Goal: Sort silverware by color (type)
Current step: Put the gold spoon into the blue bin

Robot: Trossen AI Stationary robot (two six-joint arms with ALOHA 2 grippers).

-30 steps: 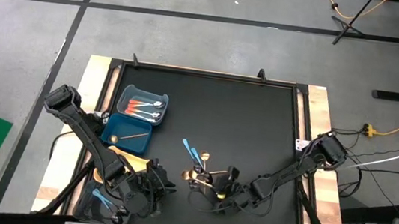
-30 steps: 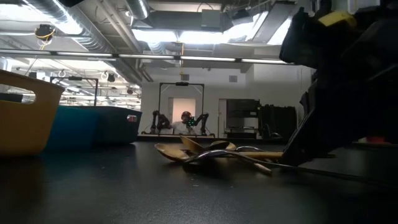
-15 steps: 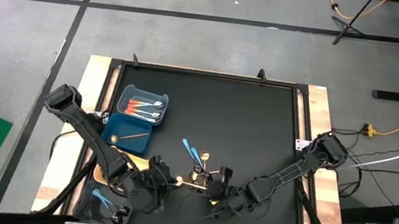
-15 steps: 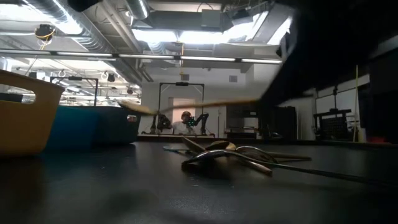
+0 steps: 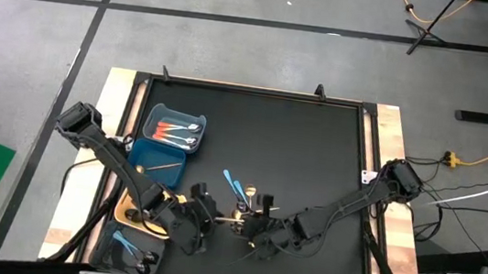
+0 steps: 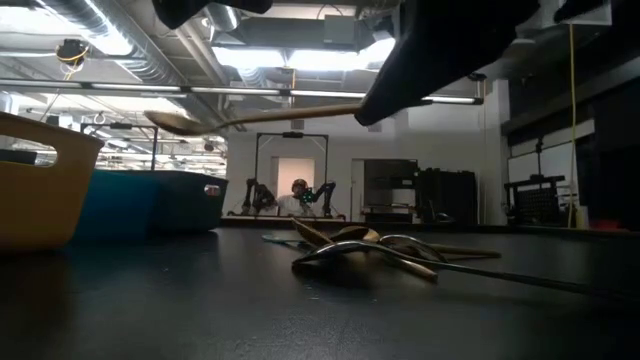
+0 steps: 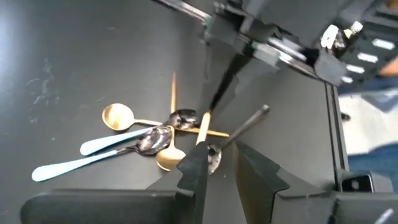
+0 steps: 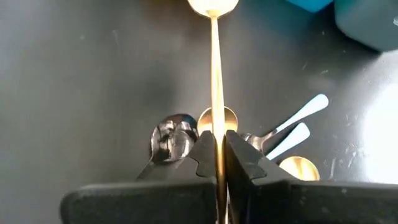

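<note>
The right gripper point(image 8: 217, 155) is squeezed tight on the handle of a gold spoon point(image 8: 215, 74). The spoon sticks straight out from between its fingers, with the bowl at the far end, up in the air above the counter point(image 5: 316, 154).

Right under this gripper lies a small pile of spoons point(image 7: 155, 134): two light blue ones, some gold ones and some dark shiny ones, all touching or crossing.

The left gripper point(image 7: 214, 165) hangs just beside the pile, on the other side from the right gripper. Its fingers are a little apart and hold nothing.

Farther off, past the left gripper, stand a yellow bin point(image 6: 40, 190) and a blue bin point(image 5: 157, 159). Beyond them a grey bin point(image 5: 174, 127) holds orange-handled pieces point(image 5: 169, 130).
</note>
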